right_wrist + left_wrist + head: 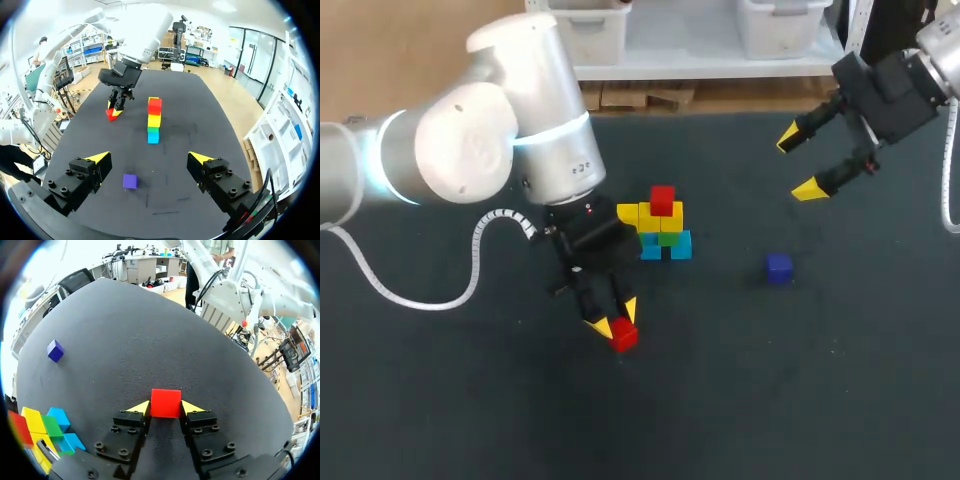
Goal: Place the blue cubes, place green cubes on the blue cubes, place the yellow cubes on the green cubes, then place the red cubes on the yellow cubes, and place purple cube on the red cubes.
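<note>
left fingers clamped on a red cube, down at bench level, nearest the front. purple cube further back, alone off to the right. cube stack just behind the left fingers: blue base, green, yellow, one red on top. right fingers farthest back, spread wide, holding nothing, raised above the bench.
</note>
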Controlling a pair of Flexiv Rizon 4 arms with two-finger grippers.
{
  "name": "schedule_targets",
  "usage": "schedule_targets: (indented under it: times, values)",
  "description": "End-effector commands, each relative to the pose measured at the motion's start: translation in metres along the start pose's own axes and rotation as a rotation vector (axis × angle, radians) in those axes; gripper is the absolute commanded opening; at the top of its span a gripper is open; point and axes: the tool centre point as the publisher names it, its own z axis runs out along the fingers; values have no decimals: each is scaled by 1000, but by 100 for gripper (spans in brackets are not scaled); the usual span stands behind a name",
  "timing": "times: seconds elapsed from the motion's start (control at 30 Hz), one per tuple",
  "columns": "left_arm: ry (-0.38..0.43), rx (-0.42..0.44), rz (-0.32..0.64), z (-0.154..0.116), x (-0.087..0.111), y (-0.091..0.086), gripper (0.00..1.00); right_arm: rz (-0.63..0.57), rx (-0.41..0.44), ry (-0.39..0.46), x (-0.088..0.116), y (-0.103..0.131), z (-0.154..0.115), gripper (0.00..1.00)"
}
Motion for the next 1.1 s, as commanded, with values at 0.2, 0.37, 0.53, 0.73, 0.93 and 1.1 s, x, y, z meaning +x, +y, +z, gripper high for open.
schedule_targets:
  times: [0.2,0.37,0.53,0.73,0.93,1.1]
  values:
    - [9,-73,-64,-19,1,-6,0,-1,-1,-2,0,-1,0,100]
    - [24,-162,-139,-44,0,-9,0,-1,-1,-2,0,-1,0,100]
    - [55,-287,-266,-75,4,-10,0,-1,-1,-2,0,-1,0,100]
    - [67,-432,-374,-114,9,-8,0,-1,-1,-2,0,-1,0,100]
    - [69,-522,-426,-145,11,-1,0,-1,-1,-2,0,-1,0,100]
    - [70,-550,-447,-156,13,9,0,-1,-1,-2,0,-1,0,100]
